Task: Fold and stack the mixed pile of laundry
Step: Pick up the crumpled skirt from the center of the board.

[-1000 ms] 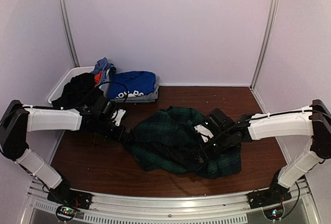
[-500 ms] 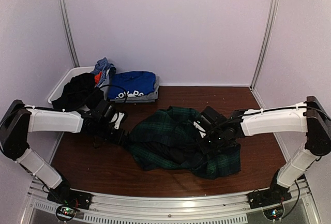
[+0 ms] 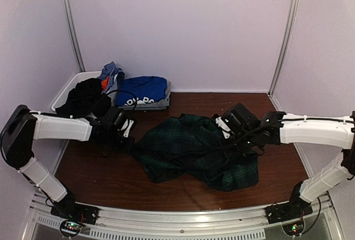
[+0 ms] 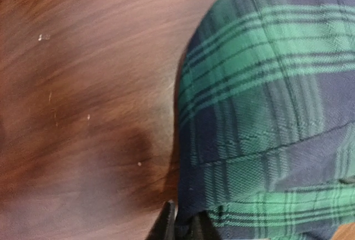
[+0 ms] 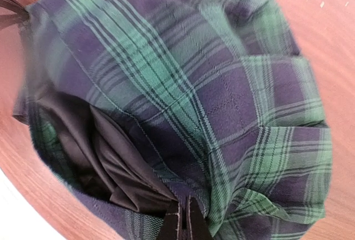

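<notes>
Laundry duty: tartan skirt [image 3: 194, 151] lies crumpled at middle of table [image 3: 105, 182]; left gripper [image 4: 180, 226] nips hem edge, right gripper [image 5: 183, 220] clamped tight on pleats. Risk: shallow bites slip on lift, black lining [image 5: 111, 162] bunches, fold goes crooked.

The tartan skirt [image 3: 188, 151] is matt woven cloth; the table [image 3: 100, 176] smooth, faintly glossy wood; the basket [image 3: 64, 92] plastic.

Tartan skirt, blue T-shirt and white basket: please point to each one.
tartan skirt [image 3: 188, 151], top view, middle of the cloth.
blue T-shirt [image 3: 143, 89], top view, its folded upper face.
white basket [image 3: 66, 89], top view, bare left rim.
</notes>
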`<action>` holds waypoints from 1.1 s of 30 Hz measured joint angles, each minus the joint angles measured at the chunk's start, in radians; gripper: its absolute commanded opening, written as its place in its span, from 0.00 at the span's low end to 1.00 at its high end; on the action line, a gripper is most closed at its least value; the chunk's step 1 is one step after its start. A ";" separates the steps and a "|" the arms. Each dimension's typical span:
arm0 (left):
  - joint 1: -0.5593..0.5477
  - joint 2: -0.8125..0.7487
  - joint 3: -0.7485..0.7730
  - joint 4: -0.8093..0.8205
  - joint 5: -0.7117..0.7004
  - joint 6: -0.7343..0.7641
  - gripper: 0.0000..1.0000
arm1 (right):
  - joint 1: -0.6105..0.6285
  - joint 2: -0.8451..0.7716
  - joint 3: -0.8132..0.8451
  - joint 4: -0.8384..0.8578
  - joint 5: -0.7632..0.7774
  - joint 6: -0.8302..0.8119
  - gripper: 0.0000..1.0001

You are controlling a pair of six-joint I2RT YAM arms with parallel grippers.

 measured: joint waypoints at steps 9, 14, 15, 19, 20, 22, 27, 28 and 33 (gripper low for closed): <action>-0.001 -0.088 0.144 -0.026 0.016 0.018 0.00 | -0.005 -0.129 0.013 0.010 -0.034 -0.085 0.53; -0.012 -0.093 0.176 -0.016 0.114 0.027 0.00 | -0.007 -0.140 -0.043 0.064 -0.193 -0.117 0.65; -0.018 -0.094 0.182 -0.021 0.129 0.029 0.00 | -0.006 -0.149 -0.062 0.072 -0.206 -0.115 0.65; -0.032 -0.097 0.219 -0.040 0.153 0.031 0.00 | -0.010 -0.220 -0.131 0.069 -0.210 -0.101 0.59; -0.033 -0.097 0.228 -0.043 0.154 0.031 0.00 | -0.010 -0.230 -0.135 0.068 -0.206 -0.095 0.57; -0.033 -0.097 0.240 -0.047 0.157 0.031 0.00 | -0.010 -0.226 -0.135 0.071 -0.202 -0.080 0.53; -0.033 -0.097 0.241 -0.053 0.165 0.030 0.00 | -0.009 -0.119 -0.105 0.046 -0.158 -0.032 0.50; -0.033 -0.097 0.241 -0.053 0.166 0.030 0.00 | -0.009 -0.099 -0.095 0.042 -0.150 -0.023 0.50; -0.033 -0.097 0.241 -0.053 0.167 0.031 0.00 | -0.008 -0.045 -0.036 0.026 -0.125 -0.014 0.49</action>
